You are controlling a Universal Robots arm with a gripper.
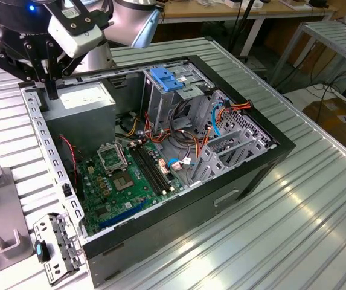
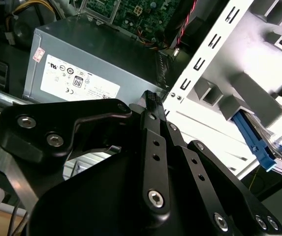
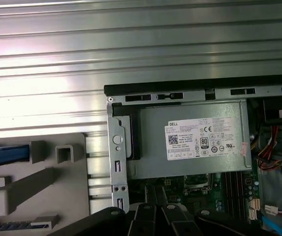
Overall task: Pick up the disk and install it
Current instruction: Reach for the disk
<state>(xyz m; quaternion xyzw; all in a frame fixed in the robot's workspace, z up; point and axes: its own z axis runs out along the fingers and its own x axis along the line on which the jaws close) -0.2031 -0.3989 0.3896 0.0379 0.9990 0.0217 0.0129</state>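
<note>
The disk (image 2: 257,141), in its bright blue carrier, lies in a grey holder (image 2: 239,93) on the table outside the computer case. One blue rail of the disk (image 3: 5,153) is visible in the first wrist view, beside the grey holder (image 3: 32,182). My gripper (image 1: 51,90) hangs over the case's corner by the power supply (image 1: 82,96), on the exterior view's left. In the second wrist view the gripper (image 2: 153,100) is shut, fingertips together with nothing between them, just above the case's perforated metal edge (image 2: 200,64). It is well apart from the disk.
The open computer case (image 1: 221,199) lies on a ribbed metal table (image 1: 305,217). Inside are the green motherboard (image 1: 124,175), loose cables and a tall metal drive cage with a blue latch (image 1: 165,78). A metal bracket (image 1: 55,248) lies by the case's near corner.
</note>
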